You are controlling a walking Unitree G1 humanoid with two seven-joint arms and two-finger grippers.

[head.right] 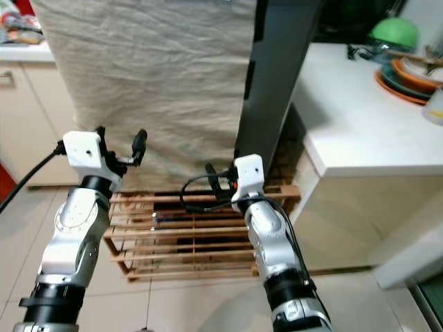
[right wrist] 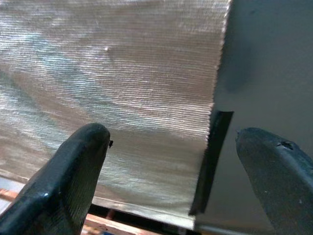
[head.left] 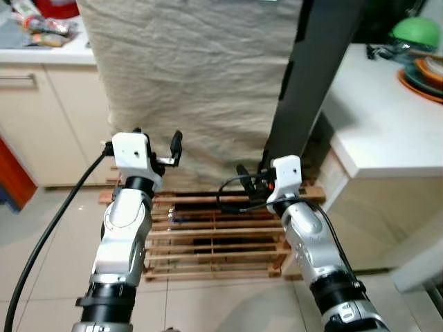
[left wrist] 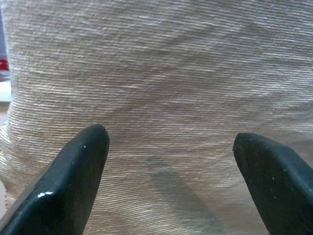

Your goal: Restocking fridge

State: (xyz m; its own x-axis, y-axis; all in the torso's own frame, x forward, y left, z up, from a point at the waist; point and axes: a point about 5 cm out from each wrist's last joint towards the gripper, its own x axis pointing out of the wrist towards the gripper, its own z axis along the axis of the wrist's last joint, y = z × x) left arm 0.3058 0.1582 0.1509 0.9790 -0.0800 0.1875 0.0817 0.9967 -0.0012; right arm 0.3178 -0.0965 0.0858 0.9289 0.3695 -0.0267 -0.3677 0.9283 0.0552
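Both arms are up in front of the fridge [head.left: 315,76], which stands draped in a wrinkled beige cloth [head.left: 194,83] that hangs down almost to its foot, and here is the left gripper [head.left: 158,144] raised close to that cloth, fingers spread wide with nothing between them; in its wrist view the two black fingertips [left wrist: 80,166] frame plain woven fabric and nothing else. The right gripper [head.left: 248,178] sits lower and nearer the cloth's hem, fingers likewise spread apart and empty, and from its wrist you can see exactly where it is aimed: the cloth's right edge [right wrist: 220,73] runs straight down between the fingers, with the bare dark grey side of the fridge just beyond it and a short strip of black tape [right wrist: 211,156] at that edge. Below both grippers lies a slatted wooden pallet [head.left: 214,235] under the fridge, resting on pale glossy floor tiles [head.left: 48,242]. Room to move: open floor beyond the left arm as far as the cream cabinets [head.left: 34,117], whose worktop carries a few packets in the far corner; on the right arm's side it is tighter, a white counter [head.left: 381,117] coming close beside the fridge with only a narrow shaded gap between them, and stacked plates [head.left: 423,76] and a green bowl-like thing [head.left: 415,31] at its far end. A black cable [head.left: 48,235] trails from the left wrist down toward the floor
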